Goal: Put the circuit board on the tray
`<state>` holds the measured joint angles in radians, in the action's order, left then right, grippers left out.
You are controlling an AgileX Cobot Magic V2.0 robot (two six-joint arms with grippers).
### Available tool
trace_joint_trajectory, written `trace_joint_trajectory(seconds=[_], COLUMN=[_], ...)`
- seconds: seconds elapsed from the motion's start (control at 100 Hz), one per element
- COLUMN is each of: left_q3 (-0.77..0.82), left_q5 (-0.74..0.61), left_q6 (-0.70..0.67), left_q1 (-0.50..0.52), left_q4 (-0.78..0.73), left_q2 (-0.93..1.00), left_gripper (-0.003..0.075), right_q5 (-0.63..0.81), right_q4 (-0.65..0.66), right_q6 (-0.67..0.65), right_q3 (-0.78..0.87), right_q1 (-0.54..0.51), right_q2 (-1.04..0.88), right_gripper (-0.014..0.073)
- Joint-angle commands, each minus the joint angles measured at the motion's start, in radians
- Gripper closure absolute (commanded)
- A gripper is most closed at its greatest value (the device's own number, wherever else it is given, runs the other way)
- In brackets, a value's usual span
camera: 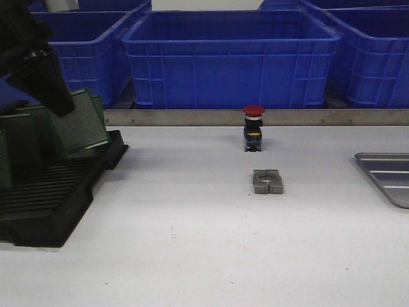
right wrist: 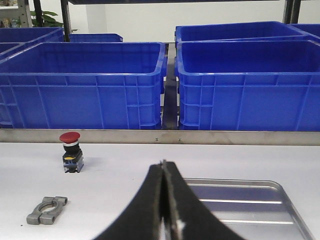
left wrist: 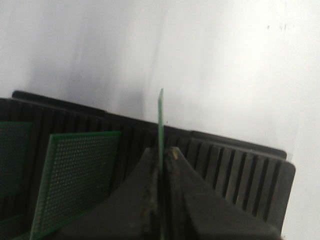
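Nearest to you, the left hand [left wrist: 161, 165] is pinched tight on a green circuit board [left wrist: 161, 117], seen edge-on. The board is lifted above the black rack [camera: 54, 192] on the left of the worktop [camera: 192, 243], where more boards [camera: 9, 153] stand. So you look to be in the carrying step. The tray [camera: 390, 176] waits well apart, at the far right edge. Next, I think you must move the board across, past the grey clamp [camera: 267, 181] and the red button [camera: 254, 128]. The right hand [right wrist: 165, 200] is closed on nothing, near the tray. Blue crates [camera: 230, 57] stand behind.
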<state>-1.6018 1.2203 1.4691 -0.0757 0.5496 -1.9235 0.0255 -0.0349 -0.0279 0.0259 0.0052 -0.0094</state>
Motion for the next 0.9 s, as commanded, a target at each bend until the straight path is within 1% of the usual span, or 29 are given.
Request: trace_joint_trajectory(seconds=[0.0, 0.14, 0.28, 0.42, 0.71, 0.89], left_q3=[-0.032, -0.032, -0.030, -0.026, -0.026, -0.004], left_q5=[0.058, 0.058, 0.057, 0.057, 0.057, 0.057], left_q6=[-0.012, -0.018, -0.068, -0.103, -0.276, -0.284], left_q1=[-0.001, -0.005, -0.050, -0.141, -0.363, -0.462], left_q4=[0.106, 0.170, 0.197, 0.197, 0.197, 0.219], left_q2=[0.092, 0.145, 0.212, 0.269, 0.291, 0.291], left_gripper=[0.0738, 0.0738, 0.0738, 0.0738, 0.0738, 0.0738], right_q5=[0.081, 0.081, 0.081, 0.081, 0.082, 0.082], right_q4=[0.010, 0.010, 0.010, 0.010, 0.010, 0.010], right_q6=[0.003, 0.003, 0.003, 0.003, 0.003, 0.003], right_q3=[-0.013, -0.013, -0.013, -0.013, -0.013, -0.013], right_q1=[0.000, 0.000, 0.000, 0.000, 0.000, 0.000], right_q2=[-0.023, -0.023, -0.023, -0.023, -0.023, -0.023], right_gripper=[0.0662, 0.0662, 0.0662, 0.0662, 0.0662, 0.0662])
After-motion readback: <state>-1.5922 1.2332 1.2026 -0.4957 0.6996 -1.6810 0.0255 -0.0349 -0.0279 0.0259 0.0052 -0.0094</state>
